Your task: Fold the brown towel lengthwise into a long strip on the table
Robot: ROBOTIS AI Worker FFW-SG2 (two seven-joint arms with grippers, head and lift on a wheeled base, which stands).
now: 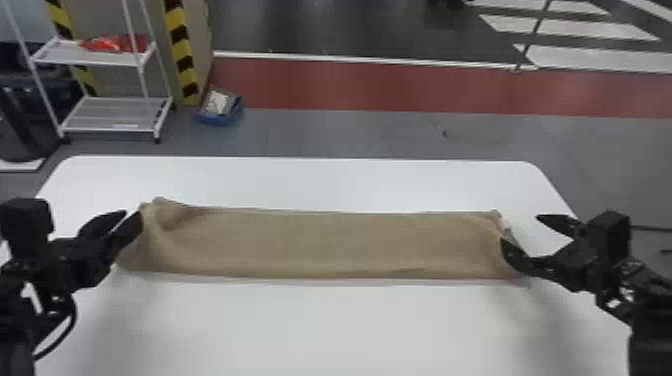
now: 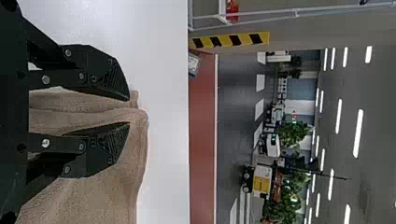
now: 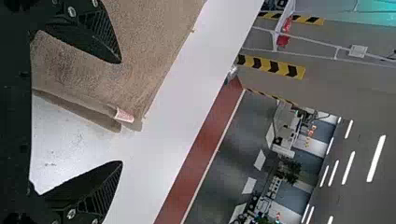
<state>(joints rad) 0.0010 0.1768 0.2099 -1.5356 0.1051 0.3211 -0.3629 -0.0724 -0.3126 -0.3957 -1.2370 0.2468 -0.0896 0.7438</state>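
There is one worktop (image 1: 320, 327), with one towel (image 1: 325, 245) bearing one tag (image 3: 124, 115) in the right wrist view. The left claw (image 1: 133, 216) and the right claw (image 1: 521, 229) make two, with two fingers (image 2: 100, 77) each. The head view also has one rack (image 1: 110, 131) with two shelves (image 1: 115, 114), two hazard strips (image 1: 181, 55) and one blue box (image 1: 218, 120).

You can read no words, brands or numbers here. At the edge of the brown cloth towel (image 1: 320, 245), you see a small, pale, reddish-marked tag (image 3: 124, 115), its print illegible. Yellow-and-black diagonal warning stripes (image 1: 181, 55) mark the beige pillar (image 1: 199, 30) behind.
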